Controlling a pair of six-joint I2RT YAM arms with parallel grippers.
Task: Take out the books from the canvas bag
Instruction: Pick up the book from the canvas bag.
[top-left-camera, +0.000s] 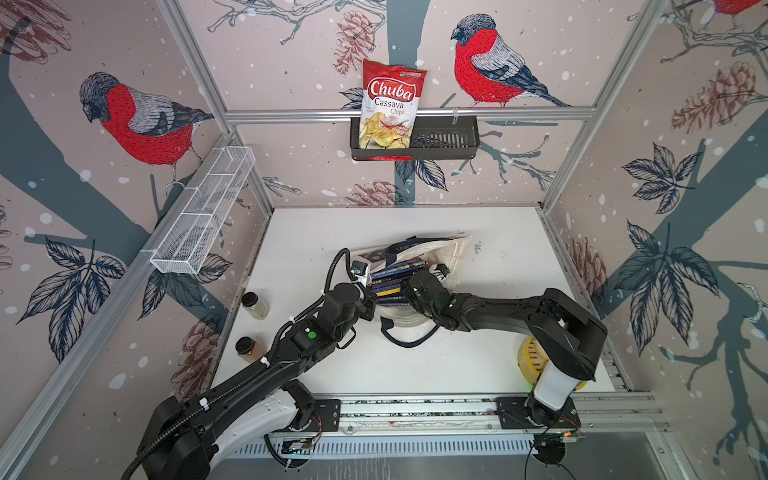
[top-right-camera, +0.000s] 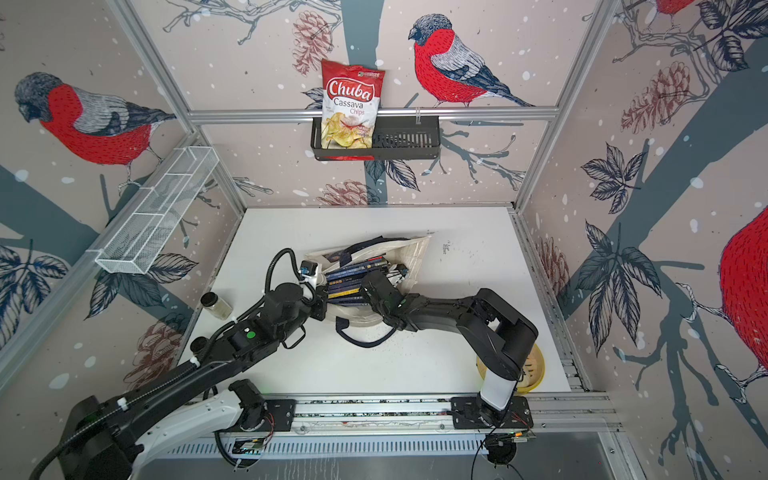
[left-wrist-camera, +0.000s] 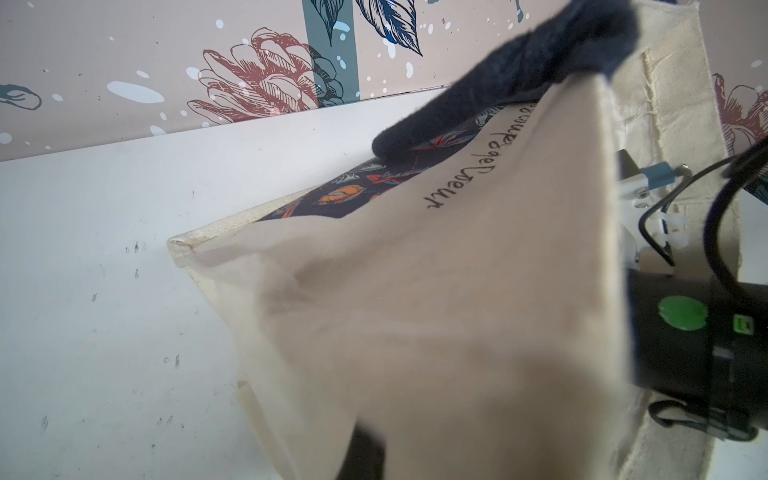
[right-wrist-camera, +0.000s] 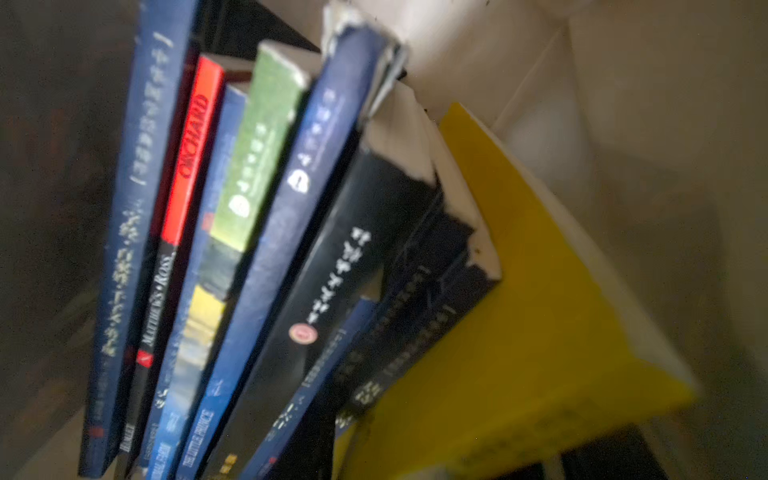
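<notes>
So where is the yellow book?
In the right wrist view, the yellow book sits inside the canvas bag at the end of the row of books, between a thick dark book and the bag's cloth wall.

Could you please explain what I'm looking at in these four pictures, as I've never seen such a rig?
These are two robot arms at a white table, each ending in a two-finger gripper. Two pictures look down from above; two come from cameras on the wrists. On the table lie a canvas bag holding books, a clear jar, an amber jar and a yellow round thing. The left gripper is shut, apparently pinching the bag's rim. The right gripper reaches in among the books; whether it grips one cannot be seen.
</notes>
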